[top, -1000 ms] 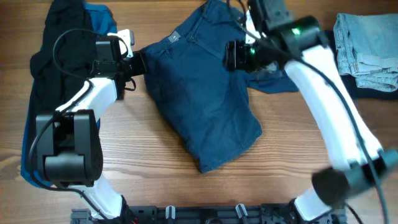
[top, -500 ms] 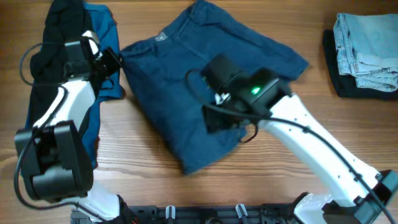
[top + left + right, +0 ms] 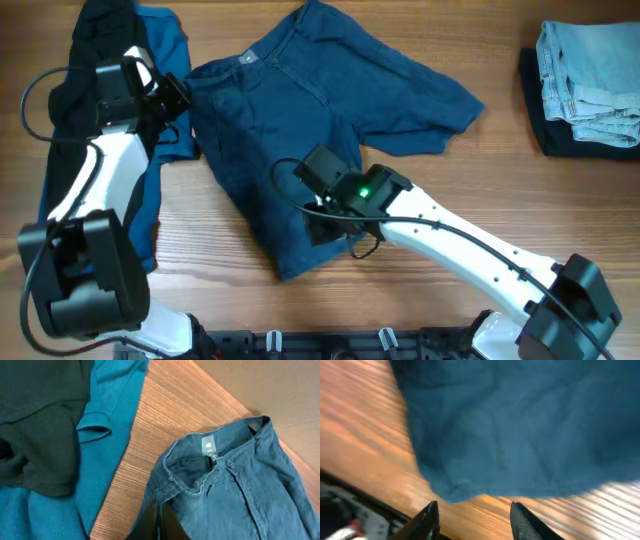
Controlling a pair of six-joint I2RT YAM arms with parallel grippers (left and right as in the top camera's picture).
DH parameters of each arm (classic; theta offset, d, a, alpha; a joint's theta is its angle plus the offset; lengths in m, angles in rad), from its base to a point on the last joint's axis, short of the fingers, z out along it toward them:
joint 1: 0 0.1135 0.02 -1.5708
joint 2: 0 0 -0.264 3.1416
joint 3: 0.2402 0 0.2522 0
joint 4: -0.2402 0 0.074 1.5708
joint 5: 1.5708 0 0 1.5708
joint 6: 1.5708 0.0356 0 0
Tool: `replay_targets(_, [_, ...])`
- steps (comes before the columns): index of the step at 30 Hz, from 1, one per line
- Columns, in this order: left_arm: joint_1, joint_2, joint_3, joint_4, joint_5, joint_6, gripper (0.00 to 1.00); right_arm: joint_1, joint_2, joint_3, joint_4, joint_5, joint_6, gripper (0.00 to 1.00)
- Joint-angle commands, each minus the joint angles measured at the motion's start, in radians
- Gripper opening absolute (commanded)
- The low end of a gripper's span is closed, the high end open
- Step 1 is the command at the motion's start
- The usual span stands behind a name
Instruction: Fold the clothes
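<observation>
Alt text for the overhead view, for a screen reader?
Navy shorts lie spread on a wooden table, the right gripper over their lower end. The left gripper sits beside the waistband; folded pale denim lies far right.

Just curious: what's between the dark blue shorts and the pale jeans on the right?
Only bare wooden table separates the shorts from the pale jeans, as the overhead view shows.

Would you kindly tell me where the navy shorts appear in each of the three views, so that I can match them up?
Overhead: navy shorts spread across the centre, waistband toward the top.
Left wrist: navy shorts at lower right, waistband and button showing.
Right wrist: navy shorts fill the upper part, their edge near the bottom.
Shared landmark: the wooden table under them.
</observation>
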Motion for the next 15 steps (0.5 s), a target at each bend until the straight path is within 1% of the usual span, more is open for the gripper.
replay_targets(1, [0.004, -0.106, 0.008, 0.002, -0.01, -0.009, 0.04, 0.029, 0.013, -0.017, 0.074, -0.104, -0.034, 0.46])
replay_targets(3, [0.004, -0.132, 0.008, 0.002, -0.01, -0.009, 0.04, 0.034, 0.028, -0.017, 0.072, -0.06, -0.058, 0.47])
replay_targets(6, [0.004, -0.146, 0.008, -0.004, -0.01, -0.01, 0.04, 0.032, 0.054, -0.018, 0.055, 0.048, -0.051, 0.49])
replay_targets(8, [0.004, -0.146, 0.008, -0.025, -0.01, -0.009, 0.04, 0.019, 0.068, -0.018, 0.055, 0.087, -0.01, 0.51])
replay_targets(13, [0.018, -0.161, 0.008, -0.162, -0.01, -0.01, 0.04, -0.067, 0.078, -0.018, 0.068, 0.094, 0.01, 0.53])
replay_targets(15, [0.036, -0.174, 0.008, -0.25, -0.01, -0.01, 0.04, -0.14, 0.078, -0.018, 0.097, 0.115, 0.029, 0.54])
